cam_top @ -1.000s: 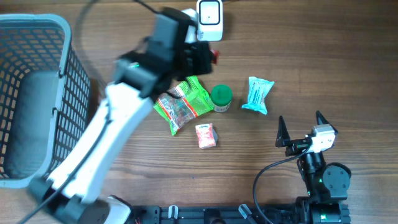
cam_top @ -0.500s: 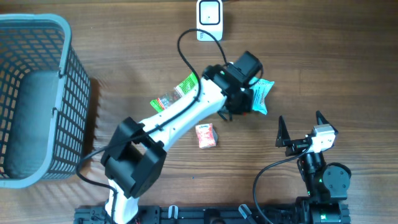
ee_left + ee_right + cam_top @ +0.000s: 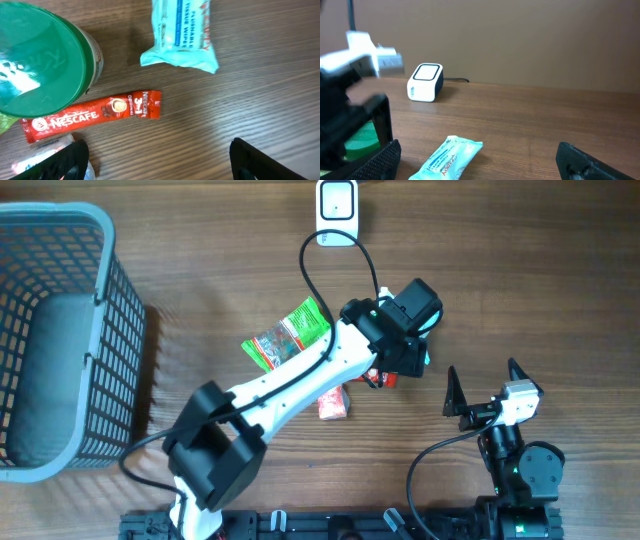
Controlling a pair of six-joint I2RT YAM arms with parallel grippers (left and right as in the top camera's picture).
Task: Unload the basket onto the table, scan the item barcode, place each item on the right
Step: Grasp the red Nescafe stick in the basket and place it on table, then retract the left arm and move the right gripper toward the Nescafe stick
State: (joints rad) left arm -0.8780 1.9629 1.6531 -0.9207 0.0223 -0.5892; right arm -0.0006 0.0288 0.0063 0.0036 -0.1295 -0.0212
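left fingers (image 3: 260, 165) had just sprung wide, empty | coffee sachet (image 3: 95, 116) lay freed just ahead of them | scan likely done | right fingers (image 3: 590, 162) wide, empty

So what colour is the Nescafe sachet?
The Nescafe sachet is red with white lettering; left wrist view shows it best.

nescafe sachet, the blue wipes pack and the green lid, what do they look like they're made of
Nescafe sachet: thin printed film, probably plastic or foil laminate, since it lies flat and is printed all over. Wipes pack: soft teal plastic film, going by its puffy body and crinkled, flared sealed end. Green lid: seemingly hard glossy plastic, going by its bright glare.
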